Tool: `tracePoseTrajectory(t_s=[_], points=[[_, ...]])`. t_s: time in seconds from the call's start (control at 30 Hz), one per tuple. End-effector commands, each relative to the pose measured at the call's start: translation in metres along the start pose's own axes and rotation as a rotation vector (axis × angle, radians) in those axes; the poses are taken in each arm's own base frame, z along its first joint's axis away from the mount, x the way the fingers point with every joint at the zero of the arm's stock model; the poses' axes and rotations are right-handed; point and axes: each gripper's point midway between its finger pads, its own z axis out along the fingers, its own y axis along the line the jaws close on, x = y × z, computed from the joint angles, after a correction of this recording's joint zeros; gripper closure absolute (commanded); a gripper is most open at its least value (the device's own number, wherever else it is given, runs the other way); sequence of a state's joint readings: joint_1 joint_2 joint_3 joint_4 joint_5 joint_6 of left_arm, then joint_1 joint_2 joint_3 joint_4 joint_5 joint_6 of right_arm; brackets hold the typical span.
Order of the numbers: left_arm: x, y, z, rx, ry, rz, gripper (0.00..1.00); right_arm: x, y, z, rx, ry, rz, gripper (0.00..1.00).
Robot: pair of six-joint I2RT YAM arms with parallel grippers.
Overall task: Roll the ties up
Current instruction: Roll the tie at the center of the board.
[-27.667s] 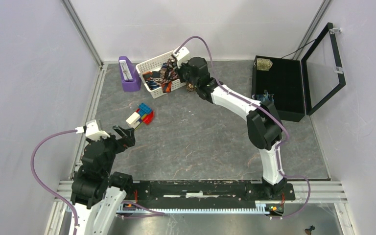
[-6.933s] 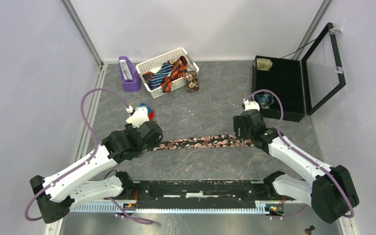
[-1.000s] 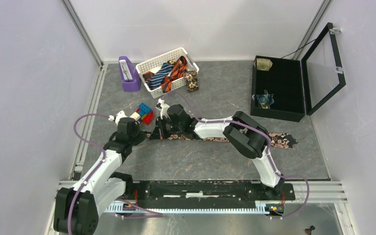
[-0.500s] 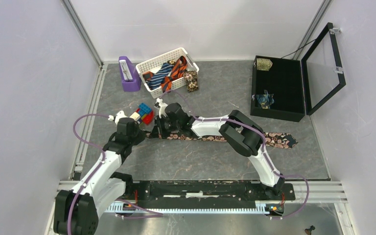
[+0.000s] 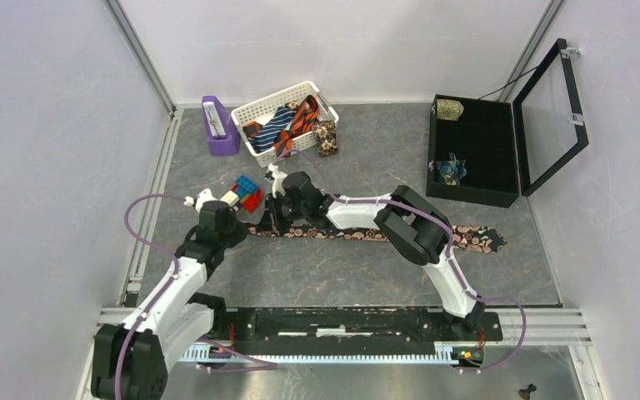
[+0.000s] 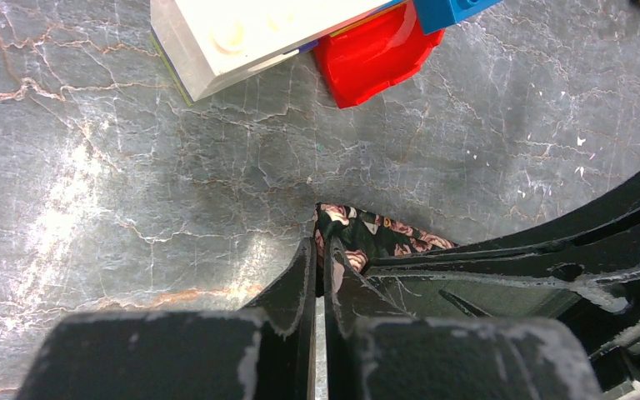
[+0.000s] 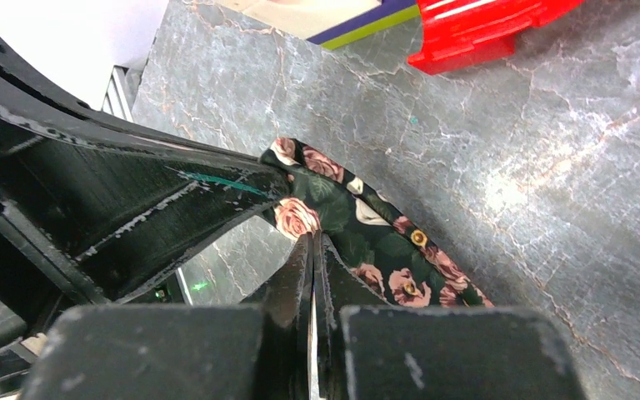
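Some floral tie hidden under right arm; left claw pinches tip

Tie lies left to right across the counter; left pincer and right pincer meet at its left end — toy blocks just behind them. Basket with more ties at rear; case at right rear

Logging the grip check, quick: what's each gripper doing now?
Left gripper: shut on the floral tie.
Right gripper: shut on the same tie.
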State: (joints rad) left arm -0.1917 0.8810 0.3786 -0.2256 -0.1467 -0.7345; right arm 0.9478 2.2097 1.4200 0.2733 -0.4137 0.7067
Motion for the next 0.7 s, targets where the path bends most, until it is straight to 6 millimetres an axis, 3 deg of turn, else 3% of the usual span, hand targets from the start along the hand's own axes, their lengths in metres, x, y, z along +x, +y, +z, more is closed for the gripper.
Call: tracePoseTrajectory(t_s=[0.0,0.67], points=[[-0.005,-0.004,-0.001,0.025,-0.021,0.029,0.98,-0.023,0.011,0.003,-0.025,-0.05,-0.039,1.0],[-0.007,-0.009,-0.003,0.045,-0.022,0.024,0.98,-0.004,-0.017,0.014,0.025,-0.013,-0.028,1.0]])
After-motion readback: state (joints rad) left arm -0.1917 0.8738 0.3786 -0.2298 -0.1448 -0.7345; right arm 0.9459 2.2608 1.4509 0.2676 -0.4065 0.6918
